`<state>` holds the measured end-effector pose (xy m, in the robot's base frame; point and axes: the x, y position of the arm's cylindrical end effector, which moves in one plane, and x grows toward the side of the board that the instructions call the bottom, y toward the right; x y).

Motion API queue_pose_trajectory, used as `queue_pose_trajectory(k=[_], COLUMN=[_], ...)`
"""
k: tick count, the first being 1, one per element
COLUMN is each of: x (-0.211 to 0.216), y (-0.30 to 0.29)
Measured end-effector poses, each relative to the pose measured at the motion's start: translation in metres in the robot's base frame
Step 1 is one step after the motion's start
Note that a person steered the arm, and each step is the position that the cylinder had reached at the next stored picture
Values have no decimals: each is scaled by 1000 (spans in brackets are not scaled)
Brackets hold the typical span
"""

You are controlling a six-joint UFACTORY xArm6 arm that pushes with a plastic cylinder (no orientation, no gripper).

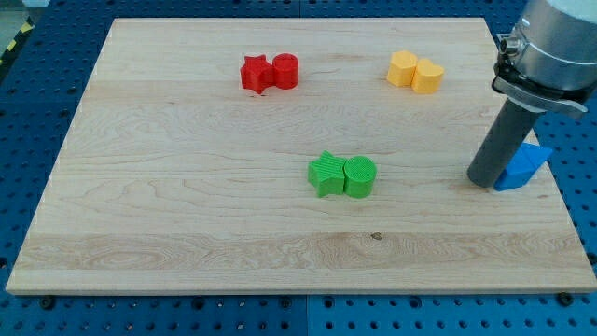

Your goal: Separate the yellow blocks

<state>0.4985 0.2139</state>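
Yellow hexagon block (403,69) and yellow heart (428,77) touch, side by side, up-left of my tip (485,179). End effector is a bare rod holding nothing, beside blue block (522,166).

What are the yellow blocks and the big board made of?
The yellow blocks look like matte plastic, perhaps 3D-printed: fine ridges show on their tops. The board looks like pale unpainted wood: grain lines and a small knot show.
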Motion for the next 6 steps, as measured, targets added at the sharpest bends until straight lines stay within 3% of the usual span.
queue_pose_trajectory(k=[1,2,4,5,6], x=[-12,-66,-155,-188,-188], y=[3,-4,73,65,1])
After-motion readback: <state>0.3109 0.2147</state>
